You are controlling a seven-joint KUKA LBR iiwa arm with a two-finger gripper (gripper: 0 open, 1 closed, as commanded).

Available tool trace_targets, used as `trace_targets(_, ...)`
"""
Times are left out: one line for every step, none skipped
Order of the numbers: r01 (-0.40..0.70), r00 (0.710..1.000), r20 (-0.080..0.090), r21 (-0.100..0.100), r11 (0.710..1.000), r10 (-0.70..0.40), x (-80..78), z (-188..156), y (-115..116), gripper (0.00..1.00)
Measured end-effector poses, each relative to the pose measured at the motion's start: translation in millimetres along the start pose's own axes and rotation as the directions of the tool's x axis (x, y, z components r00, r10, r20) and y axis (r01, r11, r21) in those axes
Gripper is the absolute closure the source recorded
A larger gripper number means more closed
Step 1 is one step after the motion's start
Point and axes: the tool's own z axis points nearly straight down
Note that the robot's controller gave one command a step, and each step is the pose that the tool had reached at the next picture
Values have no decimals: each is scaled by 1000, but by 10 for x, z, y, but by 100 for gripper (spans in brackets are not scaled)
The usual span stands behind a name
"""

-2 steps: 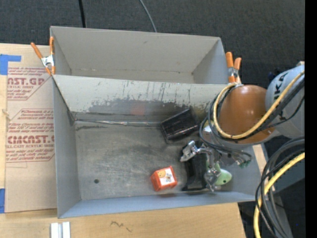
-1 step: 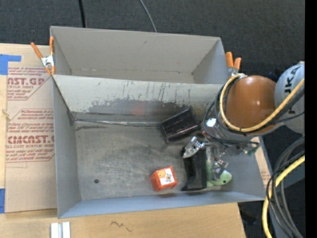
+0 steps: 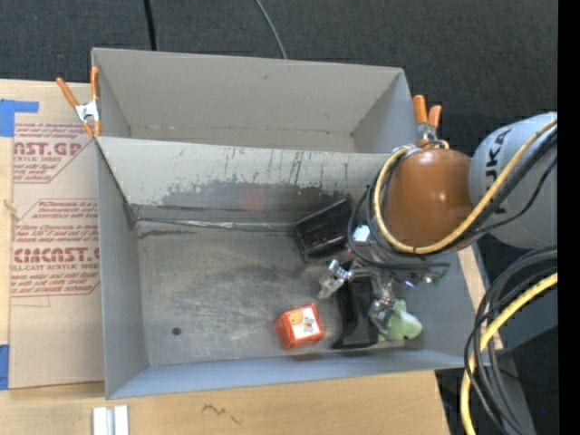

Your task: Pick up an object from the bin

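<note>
My gripper (image 3: 361,281) is low over the bin's front right corner, under the orange dome on the wrist. Directly below it a black elongated object (image 3: 355,321) stands against the front wall. A pale green and white thing (image 3: 401,324) lies just to the right of that, partly hidden by the gripper. To the left, on the bin floor, sits a small orange box with a white label (image 3: 299,326). A flat black box (image 3: 322,228) lies behind the gripper, near the back wall.
The arm and its yellow and black cables reach in over the right rim. The bin's front and right walls are close around the gripper. Bare grey floor stretches across the left and middle of the bin.
</note>
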Motion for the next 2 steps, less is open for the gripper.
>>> trace_targets(312,949,33,15,950,-312,100,-11,-114,100)
trace_targets(312,949,33,15,950,-312,100,-11,-114,100)
